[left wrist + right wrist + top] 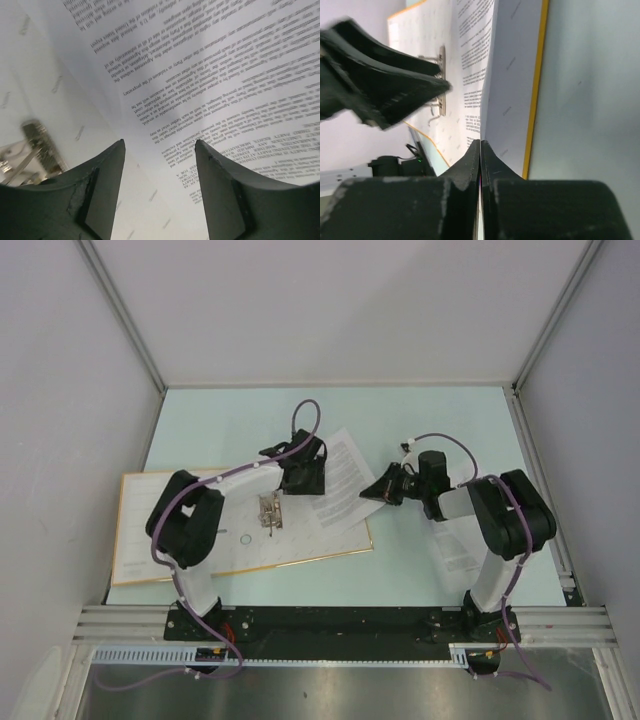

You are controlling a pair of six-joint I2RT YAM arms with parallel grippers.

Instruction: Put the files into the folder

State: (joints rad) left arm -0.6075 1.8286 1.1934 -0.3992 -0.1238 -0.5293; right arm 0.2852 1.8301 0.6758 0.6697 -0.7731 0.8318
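Observation:
The folder [150, 530] lies open on the table, cream inside, orange rim, with its metal rings [270, 512] at the middle. One printed file sheet [345, 475] lies slanted over the folder's right half. In the top view my left gripper [300, 480] hovers over the sheet beside the rings. The left wrist view shows that gripper [160, 141] open, with the printed sheet [225, 75] below and nothing between the fingers. My right gripper [480, 141] is shut on the sheet's right edge [481, 100], by the folder's orange rim [537, 75].
Another printed sheet [455, 552] lies on the pale green table partly under the right arm. White walls and metal rails enclose the table [420, 420]. The left gripper's fingers [385, 85] show close by in the right wrist view.

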